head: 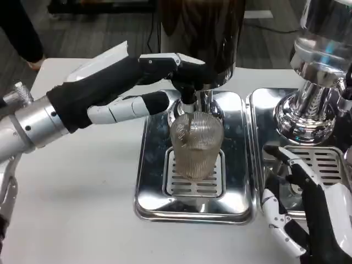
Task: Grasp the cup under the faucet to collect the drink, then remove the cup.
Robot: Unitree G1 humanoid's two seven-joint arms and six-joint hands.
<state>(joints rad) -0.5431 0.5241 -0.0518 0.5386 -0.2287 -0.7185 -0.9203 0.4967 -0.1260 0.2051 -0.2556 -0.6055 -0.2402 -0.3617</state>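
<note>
A clear ribbed cup (197, 144) stands upright on the grate of the steel drip tray (151, 181), directly beneath the black faucet (188, 94) of the dark dispenser (203, 33). My left hand (129, 82) reaches in from the left at faucet height. Its upper finger lies against the top of the faucet, and its lower fingers (137, 105) stretch toward the spout above the cup's rim without touching the cup. My right hand (300, 212) hovers low at the right, fingers apart, a short way right of the cup and holding nothing.
A second steel tray (264, 110) sits to the right with a chrome machine base (308, 113) on it; my right hand is over its grate (324, 162). Bare white table (71, 203) spreads to the left and front.
</note>
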